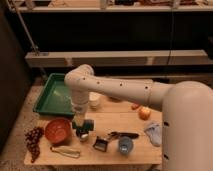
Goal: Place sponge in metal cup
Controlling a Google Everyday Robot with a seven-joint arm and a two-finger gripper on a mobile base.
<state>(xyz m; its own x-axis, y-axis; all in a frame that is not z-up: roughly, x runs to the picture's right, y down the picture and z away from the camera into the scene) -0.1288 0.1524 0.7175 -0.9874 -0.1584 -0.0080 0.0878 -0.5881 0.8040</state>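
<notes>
A: Why does the claw point(82, 125) hang at the red bowl's point(58, 130) three o'clock?

B: It's pinching the sponge point(83, 123) right over the metal cup point(84, 135) (barely showing beneath), lined up to drop it.

I counted one sponge point(86, 123) under my gripper point(81, 128), one metal cup point(84, 136), one orange bowl point(57, 130), one green tray point(48, 97) and two other cups point(125, 145).
</notes>
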